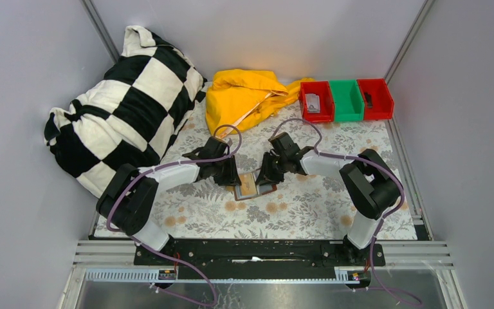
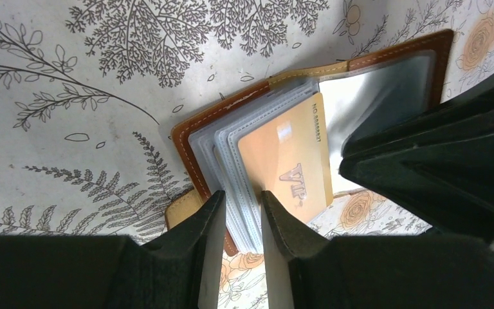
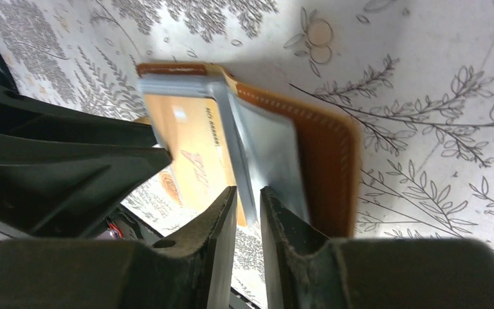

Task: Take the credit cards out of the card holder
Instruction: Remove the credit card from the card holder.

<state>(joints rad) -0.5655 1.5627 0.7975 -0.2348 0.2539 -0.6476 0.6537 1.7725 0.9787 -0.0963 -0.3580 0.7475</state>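
Observation:
The brown card holder (image 1: pixel 255 185) lies open on the floral cloth between my two grippers. In the left wrist view its brown cover (image 2: pixel 185 138) fans out clear sleeves, and a gold credit card (image 2: pixel 289 161) marked VIP sits in the top sleeve. My left gripper (image 2: pixel 241 196) is part open around the stack of sleeves at their lower edge. In the right wrist view my right gripper (image 3: pixel 247 191) is opening around a grey-blue sleeve of the card holder (image 3: pixel 328 135), just beside the gold credit card (image 3: pixel 193 145). From above, the left gripper (image 1: pixel 231 177) and the right gripper (image 1: pixel 267 174) meet over the holder.
A black-and-white checked pillow (image 1: pixel 122 103) fills the back left. A yellow cloth (image 1: pixel 244 96) lies at the back centre. Two red bins (image 1: pixel 316 101) (image 1: pixel 375 98) flank a green bin (image 1: pixel 347 100) at the back right. The other arm's black fingers (image 2: pixel 437 161) crowd each wrist view.

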